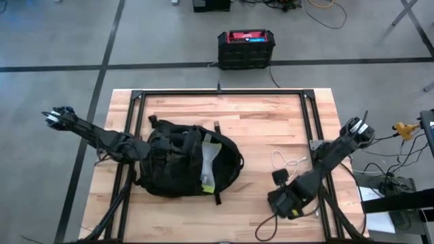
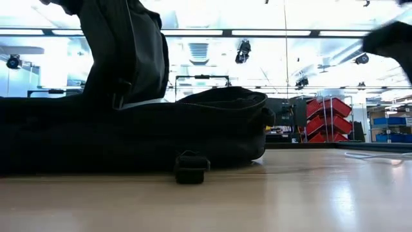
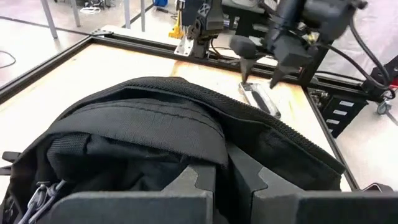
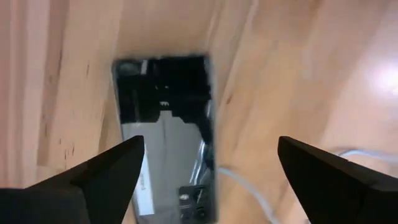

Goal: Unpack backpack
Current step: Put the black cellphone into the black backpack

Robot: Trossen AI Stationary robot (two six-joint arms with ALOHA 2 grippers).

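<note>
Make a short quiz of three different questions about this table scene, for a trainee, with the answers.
1. True or false: the right pincer is open above a flat dark object on the table.
2. Which pincer is at the backpack? A) left B) right C) neither
3. Fill in: the box with the red top stands on the ____, beyond the table.

Key
1. True; the right wrist view shows its fingers spread wide over the object.
2. A; the left pincer is at the backpack's black fabric.
3. floor
</note>
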